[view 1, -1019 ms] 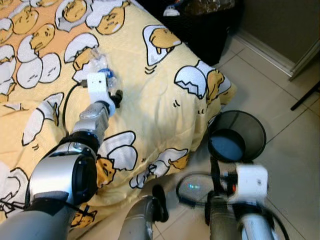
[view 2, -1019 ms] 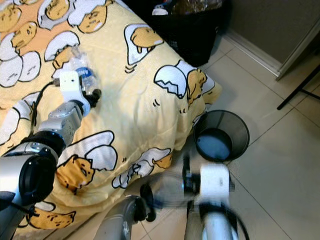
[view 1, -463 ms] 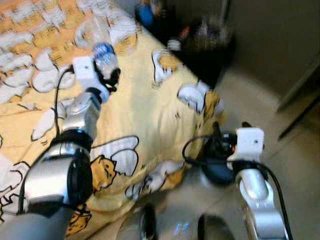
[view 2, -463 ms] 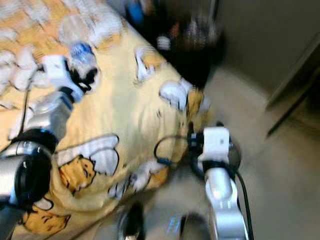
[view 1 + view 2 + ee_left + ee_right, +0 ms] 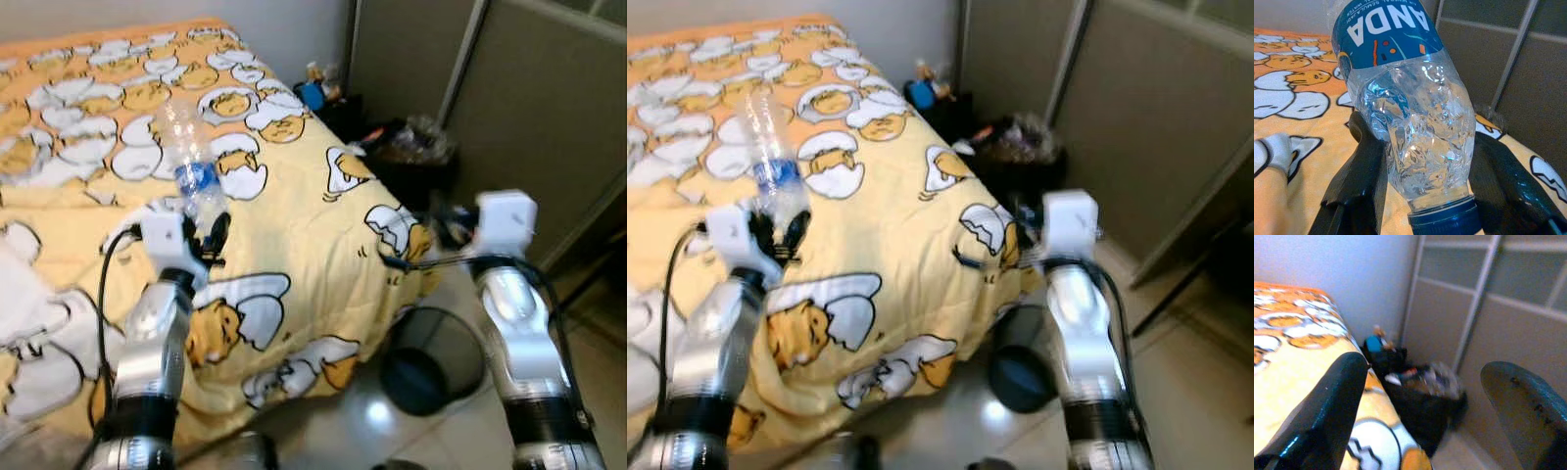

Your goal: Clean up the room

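A crushed clear plastic bottle (image 5: 190,164) with a blue label is held upside down above the yellow egg-print blanket (image 5: 294,211). My left gripper (image 5: 202,233) is shut on its cap end; in the left wrist view both black fingers (image 5: 1365,152) press the bottle (image 5: 1415,122) just above its blue cap. My right gripper (image 5: 1425,396) is raised beside the bed's corner, open, with nothing between its fingers (image 5: 1332,396). A black mesh wastebasket (image 5: 433,360) stands on the floor below the right arm.
The bed fills the left half of the scene, with its corner near my right arm. A dark bag or bin of clutter (image 5: 409,149) and small items (image 5: 315,90) sit against the wall beyond the bed. Grey sliding doors (image 5: 549,117) close off the right. Tiled floor lies by the wastebasket.
The camera has tilted up. My left arm has lifted the bottle off the blanket and holds it upside down. My right arm has risen from about bed height to well above it.
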### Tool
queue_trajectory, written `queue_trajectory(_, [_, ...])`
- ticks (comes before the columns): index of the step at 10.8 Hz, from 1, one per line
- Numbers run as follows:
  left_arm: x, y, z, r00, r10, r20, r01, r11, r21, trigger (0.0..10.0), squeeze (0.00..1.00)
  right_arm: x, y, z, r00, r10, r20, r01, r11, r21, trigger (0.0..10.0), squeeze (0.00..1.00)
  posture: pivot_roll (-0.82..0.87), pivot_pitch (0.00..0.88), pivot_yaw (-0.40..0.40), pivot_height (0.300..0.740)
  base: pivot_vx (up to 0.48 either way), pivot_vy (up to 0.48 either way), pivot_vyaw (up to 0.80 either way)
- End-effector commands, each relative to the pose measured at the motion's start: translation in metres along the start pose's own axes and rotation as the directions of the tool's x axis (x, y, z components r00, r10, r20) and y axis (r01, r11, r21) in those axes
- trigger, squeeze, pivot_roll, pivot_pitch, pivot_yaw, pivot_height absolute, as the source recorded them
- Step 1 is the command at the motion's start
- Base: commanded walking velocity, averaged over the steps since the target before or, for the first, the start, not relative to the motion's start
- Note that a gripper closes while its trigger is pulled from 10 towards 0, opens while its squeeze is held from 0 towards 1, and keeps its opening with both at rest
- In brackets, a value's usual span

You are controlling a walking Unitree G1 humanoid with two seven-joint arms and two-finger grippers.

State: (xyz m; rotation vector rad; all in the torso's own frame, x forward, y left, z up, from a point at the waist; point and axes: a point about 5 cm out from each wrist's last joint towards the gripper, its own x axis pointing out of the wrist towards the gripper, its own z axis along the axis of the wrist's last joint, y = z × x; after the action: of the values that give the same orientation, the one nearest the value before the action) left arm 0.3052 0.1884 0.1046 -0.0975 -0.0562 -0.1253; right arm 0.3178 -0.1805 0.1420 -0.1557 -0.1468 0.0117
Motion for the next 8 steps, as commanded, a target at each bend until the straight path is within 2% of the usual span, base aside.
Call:
queue_trajectory(1, [0.003, -0.017, 0.015, 0.998, -0.033, 0.060, 0.030, 0.999, 0.038, 0.0, 0.00, 0.004, 0.001, -0.001, 0.999, 0.045, 0.001, -0.045, 0.999, -0.007, 10.0, 0.00, -0.01, 0.000, -0.070, 0.740, 0.000, 0.000, 0.00])
queue_trajectory(2, [0.004, -0.027, 0.012, 0.999, -0.040, 0.026, 0.039, 0.998, 0.045, 0.0, 0.00, 0.004, 0.005, -0.006, 0.997, 0.079, -0.017, -0.079, 0.997, -0.001, 10.0, 0.00, -0.01, 0.000, -0.094, 0.740, 0.000, 0.000, 0.00])
queue_trajectory(3, [0.010, -0.035, 0.010, 0.999, -0.041, 0.000, 0.041, 0.997, 0.065, 10.0, 0.00, 0.003, 0.005, -0.008, 0.996, 0.082, -0.022, -0.082, 0.997, 0.006, 10.0, 0.00, -0.02, 0.000, -0.092, 0.740, 0.000, 0.000, 0.00])
queue_trajectory(4, [0.014, -0.041, 0.013, 0.998, -0.065, 0.004, 0.064, 0.996, 0.069, 10.0, 0.00, 0.001, 0.005, -0.010, 0.996, 0.080, -0.026, -0.080, 0.997, 0.008, 10.0, 0.00, -0.03, 0.000, -0.078, 0.740, 0.000, 0.000, 0.00])
queue_trajectory(5, [0.020, -0.050, 0.020, 0.991, -0.130, 0.023, 0.128, 0.989, 0.079, 10.0, 0.00, -0.004, 0.009, -0.015, 0.997, 0.064, -0.033, -0.064, 0.998, 0.018, 10.0, 0.00, -0.06, 0.000, -0.045, 0.740, 0.244, -0.409, 0.00])
queue_trajectory(7, [0.026, -0.055, 0.021, 0.988, -0.157, 0.005, 0.157, 0.986, 0.059, 10.0, 0.00, -0.012, 0.013, -0.020, 0.998, 0.054, -0.044, -0.053, 0.998, 0.024, 10.0, 0.00, -0.09, 0.000, -0.002, 0.740, 0.251, -0.405, -0.65])
queue_trajectory(8, [0.031, -0.057, 0.019, 0.987, -0.162, -0.014, 0.163, 0.984, 0.076, 10.0, 0.00, -0.017, 0.013, -0.023, 0.998, 0.038, -0.049, -0.037, 0.999, 0.023, 10.0, 0.00, -0.11, 0.000, 0.012, 0.740, 0.292, -0.379, -0.76])
